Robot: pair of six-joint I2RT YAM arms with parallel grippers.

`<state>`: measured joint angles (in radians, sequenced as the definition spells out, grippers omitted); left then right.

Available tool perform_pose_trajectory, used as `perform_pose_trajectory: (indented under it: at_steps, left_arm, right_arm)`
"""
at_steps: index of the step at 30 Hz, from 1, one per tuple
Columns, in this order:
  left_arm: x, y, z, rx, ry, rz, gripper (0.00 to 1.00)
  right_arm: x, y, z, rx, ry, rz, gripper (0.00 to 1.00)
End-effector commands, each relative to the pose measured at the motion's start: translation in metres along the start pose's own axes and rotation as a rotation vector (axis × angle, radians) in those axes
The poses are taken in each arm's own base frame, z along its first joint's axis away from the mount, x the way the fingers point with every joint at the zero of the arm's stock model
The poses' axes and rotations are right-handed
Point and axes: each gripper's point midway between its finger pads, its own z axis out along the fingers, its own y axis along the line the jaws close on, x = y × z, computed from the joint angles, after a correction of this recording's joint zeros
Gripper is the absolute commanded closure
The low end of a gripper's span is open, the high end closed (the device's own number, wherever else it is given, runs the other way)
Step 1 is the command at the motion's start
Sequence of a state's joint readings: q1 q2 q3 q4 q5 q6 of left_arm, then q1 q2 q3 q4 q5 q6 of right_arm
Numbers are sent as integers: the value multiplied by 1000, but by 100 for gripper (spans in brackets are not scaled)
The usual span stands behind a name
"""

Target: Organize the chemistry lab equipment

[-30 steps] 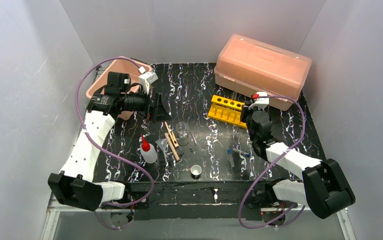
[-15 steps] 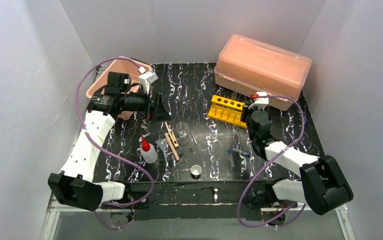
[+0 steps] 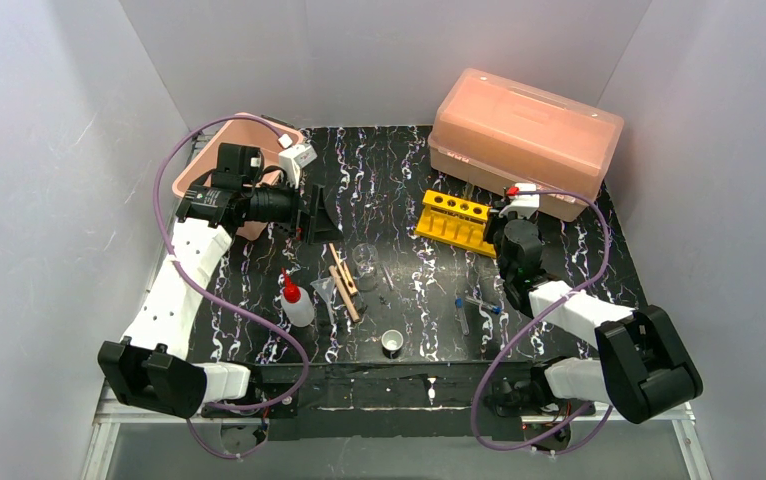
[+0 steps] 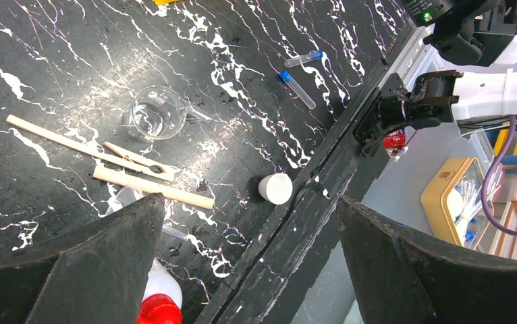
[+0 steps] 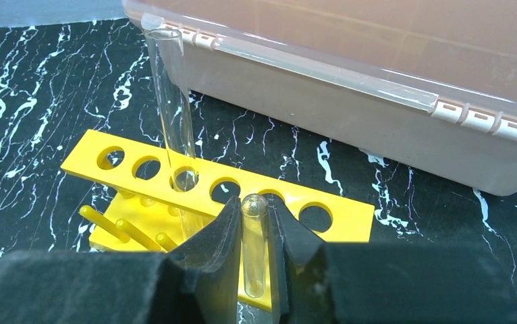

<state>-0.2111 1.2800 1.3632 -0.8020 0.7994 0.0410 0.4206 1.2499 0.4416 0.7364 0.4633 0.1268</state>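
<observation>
My right gripper (image 3: 505,226) (image 5: 254,233) is shut on a clear glass tube (image 5: 254,253), its rounded end over the yellow holed rack (image 3: 452,222) (image 5: 333,219). Another clear tube (image 5: 173,101) stands in the rack's third hole. My left gripper (image 3: 317,215) (image 4: 246,209) is open and empty, high above the mat. Below it are the white squeeze bottle with red nozzle (image 3: 296,300) (image 4: 160,300), the glass beaker (image 3: 365,258) (image 4: 157,112), the wooden clamps (image 3: 343,270) (image 4: 127,169), the tiny white cup (image 3: 392,342) (image 4: 275,188) and two blue-capped tubes (image 3: 479,305) (image 4: 298,84).
The big pink lidded box (image 3: 524,135) (image 5: 377,61) stands just behind the rack. A pink tub (image 3: 221,150) sits at the back left. The cup stands close to the table's front edge (image 4: 350,155).
The right arm has shifted slightly with the tube still in its gripper. The left gripper has stayed still. Nothing on the mat has moved.
</observation>
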Motion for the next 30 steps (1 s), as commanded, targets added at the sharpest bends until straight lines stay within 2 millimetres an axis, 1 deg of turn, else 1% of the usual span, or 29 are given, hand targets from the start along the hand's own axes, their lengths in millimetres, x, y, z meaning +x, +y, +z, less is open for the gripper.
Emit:
perform_pose_trajectory:
  at_steps: [1,10,22,27,30]
  left_arm:
    - [0,-7,-5,15,-2,-4,2]
    - [0,-8,-5,16,-2,-1,2]
    - [1,-8,-5,18,1,-8,2]
    - [1,-8,-5,19,1,-9,2]
    - [1,-8,-4,21,4,-13,2]
  right_arm:
    - [-16,1,5,-1,-59,23,99]
    - [-15,4,9,-7,-57,26,99]
    - [-38,8,7,-26,-102,44,99]
    - [-42,9,8,-28,-112,47,99]
    - [-40,10,10,-29,-109,54,99]
